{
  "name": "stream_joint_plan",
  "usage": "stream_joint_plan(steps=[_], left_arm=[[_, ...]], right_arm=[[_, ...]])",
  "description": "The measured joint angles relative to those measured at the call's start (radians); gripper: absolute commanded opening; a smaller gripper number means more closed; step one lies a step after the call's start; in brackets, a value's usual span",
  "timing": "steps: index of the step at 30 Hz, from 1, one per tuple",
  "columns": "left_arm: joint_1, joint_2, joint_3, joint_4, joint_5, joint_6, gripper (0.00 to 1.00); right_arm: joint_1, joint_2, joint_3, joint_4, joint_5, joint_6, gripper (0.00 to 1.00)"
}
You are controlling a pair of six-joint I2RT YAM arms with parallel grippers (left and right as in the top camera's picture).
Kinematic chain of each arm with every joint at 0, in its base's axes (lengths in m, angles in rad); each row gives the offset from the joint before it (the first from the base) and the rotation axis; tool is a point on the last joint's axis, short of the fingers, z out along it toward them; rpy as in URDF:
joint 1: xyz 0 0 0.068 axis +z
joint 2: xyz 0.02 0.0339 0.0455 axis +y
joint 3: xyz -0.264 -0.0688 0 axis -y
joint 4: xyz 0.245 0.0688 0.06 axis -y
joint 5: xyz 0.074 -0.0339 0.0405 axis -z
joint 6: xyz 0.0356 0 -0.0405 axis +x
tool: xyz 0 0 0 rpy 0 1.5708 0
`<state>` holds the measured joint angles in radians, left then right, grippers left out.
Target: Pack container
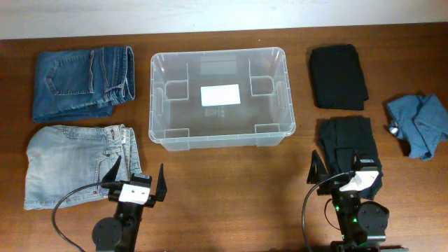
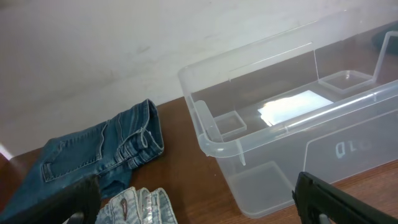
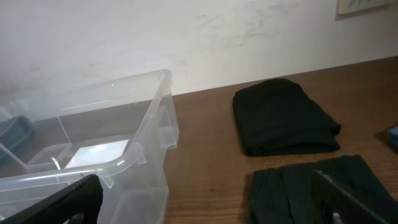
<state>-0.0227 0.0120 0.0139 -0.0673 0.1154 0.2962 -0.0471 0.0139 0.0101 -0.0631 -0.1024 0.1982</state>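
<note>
Overhead: container [image 1: 210,126] mid-table between jeans [image 1: 80,80] and black garments [image 1: 338,66]; left hand [image 1: 140,165], right hand [image 1: 339,162] both released.

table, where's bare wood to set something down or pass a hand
Widest bare table lies between the container and the left claw and right claw. The container is empty too. Narrow lanes flank it, by the dark jeans and black clothes. Crowded: both far sides, light jeans and blue cloth.

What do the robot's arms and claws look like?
Both arms are black with round joints. The left claw and right claw each have two pointy black fingers on a white block. A black cable loops beside each. Tiny green lights glow on the right arm.
</note>
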Motion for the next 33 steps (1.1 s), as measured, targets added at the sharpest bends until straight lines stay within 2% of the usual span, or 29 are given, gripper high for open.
stream_joint_plan(steps=[27,30,33], left_arm=[[0.0,0.0,0.0,0.0,0.0,0.0,0.99],[0.0,0.0,0.0,0.0,0.0,0.0,0.99],[0.0,0.0,0.0,0.0,0.0,0.0,0.99]], right_arm=[[0.0,0.0,0.0,0.003,-0.018,0.001,0.98],[0.0,0.001,0.0,0.07,-0.09,0.003,0.98],[0.0,0.0,0.002,0.209,-0.206,0.004,0.98]])
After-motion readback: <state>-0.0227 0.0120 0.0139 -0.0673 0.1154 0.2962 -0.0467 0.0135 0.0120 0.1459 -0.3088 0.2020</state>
